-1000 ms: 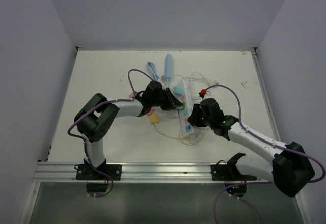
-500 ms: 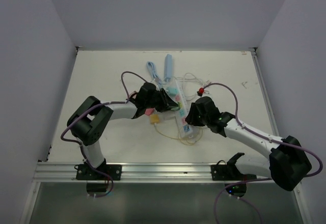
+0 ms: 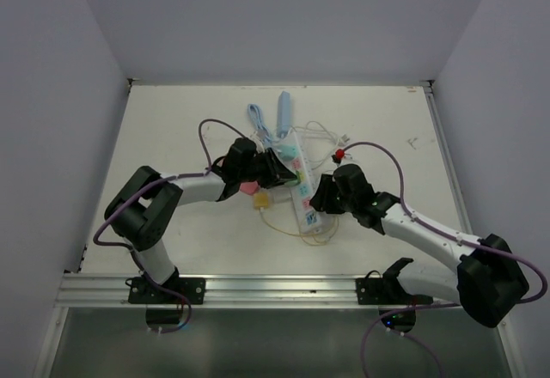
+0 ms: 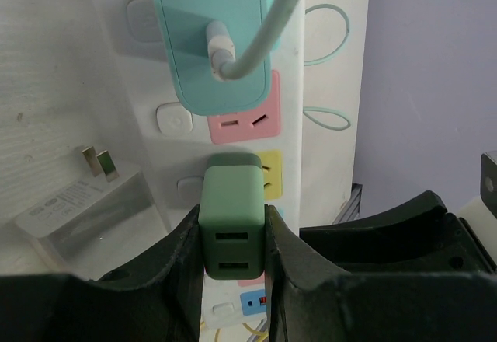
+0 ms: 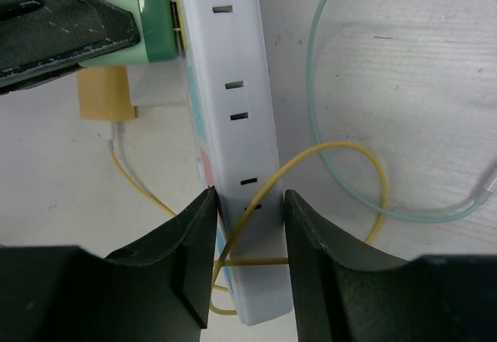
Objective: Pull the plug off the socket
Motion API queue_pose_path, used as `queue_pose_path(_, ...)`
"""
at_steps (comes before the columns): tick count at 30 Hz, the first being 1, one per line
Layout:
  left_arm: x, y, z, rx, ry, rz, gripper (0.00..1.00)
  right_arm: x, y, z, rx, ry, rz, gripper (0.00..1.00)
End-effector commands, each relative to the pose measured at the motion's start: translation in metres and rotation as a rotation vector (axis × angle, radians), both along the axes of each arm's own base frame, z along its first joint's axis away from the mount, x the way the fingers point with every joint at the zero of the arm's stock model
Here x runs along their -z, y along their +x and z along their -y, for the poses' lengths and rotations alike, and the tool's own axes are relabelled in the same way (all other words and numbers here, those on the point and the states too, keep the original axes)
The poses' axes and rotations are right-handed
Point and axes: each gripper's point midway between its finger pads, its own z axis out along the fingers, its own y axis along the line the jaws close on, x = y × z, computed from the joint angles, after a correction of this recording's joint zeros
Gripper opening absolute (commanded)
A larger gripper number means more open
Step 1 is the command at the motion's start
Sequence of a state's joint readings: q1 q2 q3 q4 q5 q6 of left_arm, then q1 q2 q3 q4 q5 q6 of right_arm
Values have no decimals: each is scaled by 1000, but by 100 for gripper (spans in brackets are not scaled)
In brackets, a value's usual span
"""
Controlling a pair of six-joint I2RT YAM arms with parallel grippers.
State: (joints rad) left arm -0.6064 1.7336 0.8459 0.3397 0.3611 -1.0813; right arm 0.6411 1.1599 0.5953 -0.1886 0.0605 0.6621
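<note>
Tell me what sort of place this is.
Probably a robot test cell in a lab: a white table boxed in by plain walls, a left arm and right arm bolted to a metal rail, and a power strip for practice.

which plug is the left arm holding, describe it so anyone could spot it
Find the long white power strip on the table. In its row of pastel outlets, the plug is the small sage-green block pinched by the left gripper. Unlike the bigger teal adapter beside it, it carries no cable, only two slots on its face.
</note>
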Motion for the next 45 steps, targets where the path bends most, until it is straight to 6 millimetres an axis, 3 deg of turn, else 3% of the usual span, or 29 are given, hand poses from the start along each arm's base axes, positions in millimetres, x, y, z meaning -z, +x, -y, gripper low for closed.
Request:
queue_pose_path(1,-22,11,-2,61,-49,131,0,-10,18,19,43,-50,79,41)
queue_pose_path(3,-25,10,1,72,-62,144,0,-13,24,17,38,-60,85,52)
queue_pose_path(11,-39,7,7,111,-109,191,0,-30,50,2,61,-37,109,65)
queue_pose_path(15,-38,7,7,107,-102,190,0,-64,60,-10,28,5,173,67)
queue_pose_path(19,-42,7,9,112,-112,200,0,-84,66,-16,3,24,212,68)
queue_pose_path(26,-61,7,9,116,-128,256,0,-60,70,-20,12,1,149,67)
queue_pose_path(32,-74,7,9,127,-142,308,0,-28,63,-30,-35,15,69,66)
queue_pose_path(37,-84,3,13,145,-171,346,0,-14,59,-42,-82,50,33,64)
queue_pose_path(40,-90,1,15,157,-183,365,0,-9,58,-46,-95,63,27,57)
queue_pose_path(43,-94,-1,14,160,-185,378,0,-6,58,-45,-91,62,24,28)
queue_pose_path(44,-95,-1,13,159,-182,380,0,-3,58,-40,-77,36,22,11)
queue_pose_path(45,-97,-1,11,158,-173,396,0,-3,59,-37,-66,24,27,3)
